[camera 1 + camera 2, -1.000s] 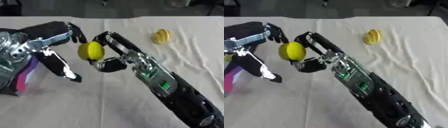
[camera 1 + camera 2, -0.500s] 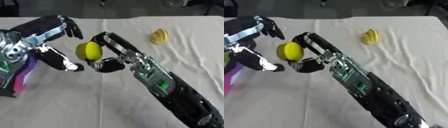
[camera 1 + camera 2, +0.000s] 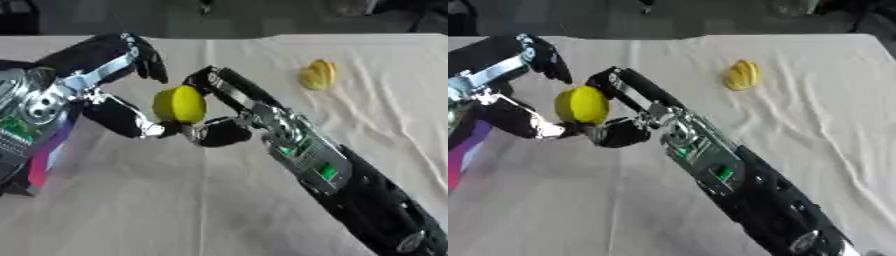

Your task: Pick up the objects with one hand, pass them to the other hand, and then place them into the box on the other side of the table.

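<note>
handover: yellow fruit [image 3: 178, 104], lemon-like, held in the air above the table [image 3: 219, 200] between both hands, left of centre
right hand [image 3: 219, 112]: fingers curled round the fruit's right side, thumb under it, so it grips the fruit
left hand [image 3: 105, 85]: spread wide around the fruit from the left, one finger arched over the top, a lower finger [image 3: 131, 120] just beside the underside; contact probably not made, hard to tell, nothing closed on it yet
risk 1: right hand lets go before left hand closes; fruit drops to the cloth and rolls, being round
risk 2: left fingers close onto the right hand's fingers instead of the fruit, since both crowd the same small thing
risk 3: fruit squeezed out sideways if pinched off-centre
fruit axis: slightly oval, long axis near horizontal, tips left and right
bread roll [image 3: 318, 75]: yellow, on the cloth at far right, well apart
box [image 3: 39, 160]: dark with pink and purple side, at left edge under the left arm; only partly seen
</note>
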